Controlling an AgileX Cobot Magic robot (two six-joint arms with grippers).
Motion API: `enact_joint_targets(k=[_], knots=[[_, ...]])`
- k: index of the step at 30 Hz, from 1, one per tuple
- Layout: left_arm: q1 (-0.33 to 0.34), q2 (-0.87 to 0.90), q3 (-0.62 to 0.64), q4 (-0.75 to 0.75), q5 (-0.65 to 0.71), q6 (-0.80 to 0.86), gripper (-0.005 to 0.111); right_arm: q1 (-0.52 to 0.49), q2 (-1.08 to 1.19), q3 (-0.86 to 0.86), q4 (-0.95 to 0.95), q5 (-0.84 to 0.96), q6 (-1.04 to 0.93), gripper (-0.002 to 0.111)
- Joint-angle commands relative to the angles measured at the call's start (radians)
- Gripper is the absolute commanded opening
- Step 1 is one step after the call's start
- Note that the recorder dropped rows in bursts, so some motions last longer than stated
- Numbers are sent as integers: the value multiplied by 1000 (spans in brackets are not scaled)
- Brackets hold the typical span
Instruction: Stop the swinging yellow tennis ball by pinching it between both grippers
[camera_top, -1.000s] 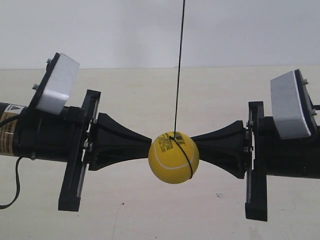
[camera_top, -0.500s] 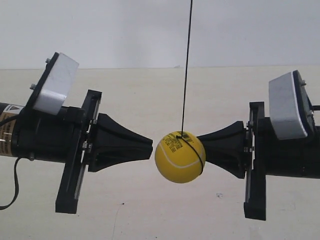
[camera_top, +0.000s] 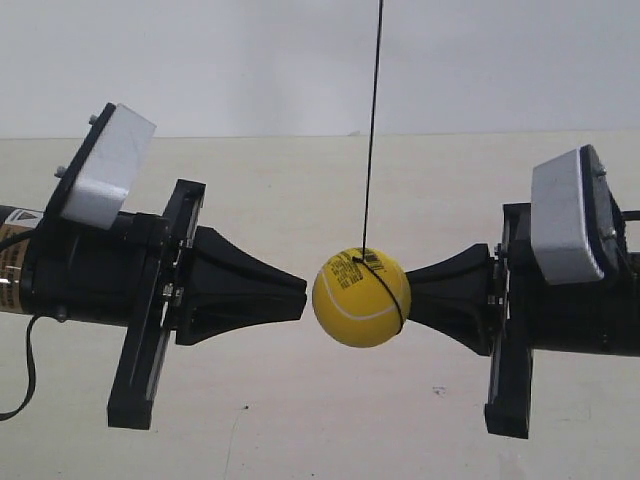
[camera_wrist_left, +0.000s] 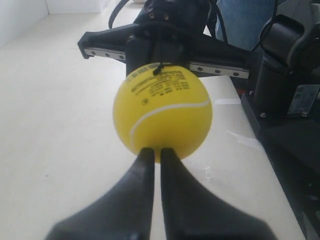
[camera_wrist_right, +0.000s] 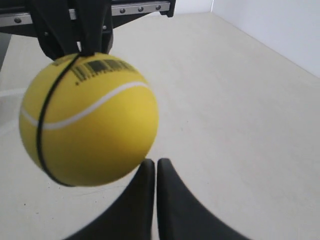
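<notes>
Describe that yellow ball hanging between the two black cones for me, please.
The yellow tennis ball looks smooth and bright, with a white curved seam, small black print and a barcode. It hangs in mid-air on a thin dark string that also loops round it. The gripper at the exterior view's right seems to touch it; the gripper at the exterior view's left stands just clear.

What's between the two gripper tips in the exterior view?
Only the yellow tennis ball on its string. Exterior view: it seems to touch the gripper at the view's right; a narrow bare gap separates it from the gripper at the view's left.
</notes>
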Motion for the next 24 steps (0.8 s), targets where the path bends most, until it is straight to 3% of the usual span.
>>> enact_joint_targets(k=[1, 7, 24], knots=[[-7, 1, -5, 6, -10, 2, 5, -42, -38, -6, 5, 14, 4, 0], [-7, 1, -5, 6, -14, 2, 5, -131, -101, -6, -93, -73, 84, 0], [-7, 1, -5, 6, -37, 2, 5, -131, -99, -6, -124, -125, 123, 0]])
